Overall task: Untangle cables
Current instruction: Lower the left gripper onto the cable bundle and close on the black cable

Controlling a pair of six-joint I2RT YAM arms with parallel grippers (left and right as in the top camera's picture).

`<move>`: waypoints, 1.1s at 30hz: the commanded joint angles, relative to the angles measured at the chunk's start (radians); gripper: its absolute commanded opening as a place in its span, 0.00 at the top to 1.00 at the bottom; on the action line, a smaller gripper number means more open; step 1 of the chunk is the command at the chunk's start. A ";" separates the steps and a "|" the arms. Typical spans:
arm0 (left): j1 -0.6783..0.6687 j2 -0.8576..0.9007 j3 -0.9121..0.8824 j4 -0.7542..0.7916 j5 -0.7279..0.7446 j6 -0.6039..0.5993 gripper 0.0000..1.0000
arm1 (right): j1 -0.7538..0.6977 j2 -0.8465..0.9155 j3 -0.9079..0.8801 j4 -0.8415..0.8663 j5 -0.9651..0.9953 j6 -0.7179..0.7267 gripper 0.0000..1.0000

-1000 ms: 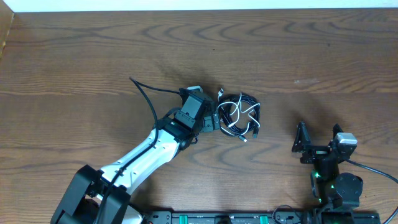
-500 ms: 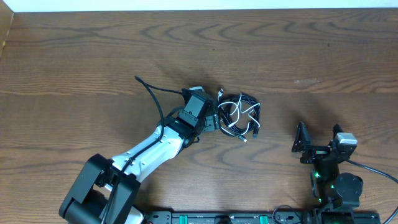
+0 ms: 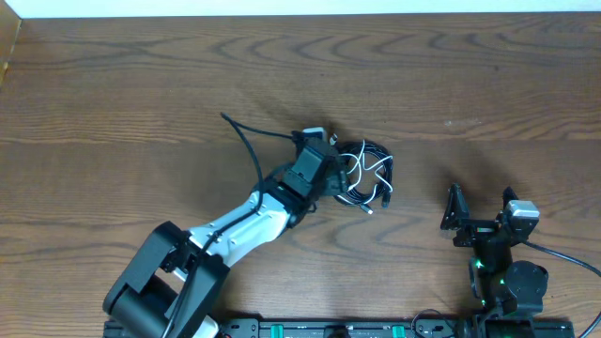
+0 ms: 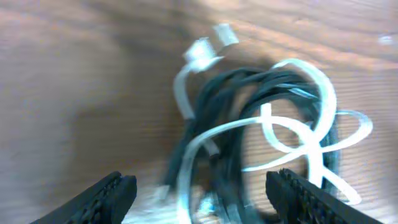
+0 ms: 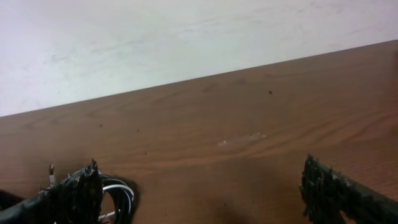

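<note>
- A wooden table (image 3: pixel 141 75) seen from above, with two robot arms reaching in from its near edge.
- The cables (image 3: pixel 368 175) lie in one small tangled heap directly on the bare wood, a little right of the table's middle.
- Close up, in a blurred wrist view, the heap is a coil of black cords (image 4: pixel 233 99) with one white cord (image 4: pixel 268 124) looped over and through it.
- Two small pale plug ends (image 4: pixel 202 53) stick out at the far left side of the coil.
- The left gripper (image 4: pixel 206 194) is at the heap's left edge, its jaws spread apart with the coil lying between them and nothing pinched.
- The right gripper (image 3: pixel 482 208) is well apart from the heap, near the table's front right, spread wide and holding nothing.
</note>
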State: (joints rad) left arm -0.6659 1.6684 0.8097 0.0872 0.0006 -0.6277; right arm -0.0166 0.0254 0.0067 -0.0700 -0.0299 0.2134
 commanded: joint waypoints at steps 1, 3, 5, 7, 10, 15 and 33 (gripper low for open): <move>-0.030 0.050 0.023 0.058 -0.013 0.006 0.24 | 0.007 0.000 -0.001 -0.004 0.002 0.010 0.01; -0.032 0.089 0.023 0.065 -0.013 0.006 0.24 | 0.007 0.000 -0.001 -0.004 0.002 0.010 0.01; -0.032 0.115 0.023 0.065 -0.013 0.006 0.26 | 0.007 0.000 -0.001 -0.004 0.002 0.010 0.01; -0.032 0.134 0.023 0.065 -0.013 0.006 0.30 | 0.007 0.000 -0.001 -0.005 0.002 0.010 0.01; -0.032 0.135 0.023 0.074 -0.013 0.006 0.38 | 0.007 0.000 -0.001 -0.004 0.002 0.010 0.01; -0.032 0.135 0.023 0.080 -0.012 0.005 0.38 | 0.007 0.000 -0.001 -0.004 0.002 0.010 0.01; -0.032 0.130 0.023 0.079 -0.009 -0.017 0.92 | 0.007 0.000 -0.001 -0.004 0.002 0.010 0.01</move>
State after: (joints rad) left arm -0.6975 1.7882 0.8215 0.1829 0.0017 -0.6506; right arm -0.0162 0.0254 0.0067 -0.0700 -0.0299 0.2134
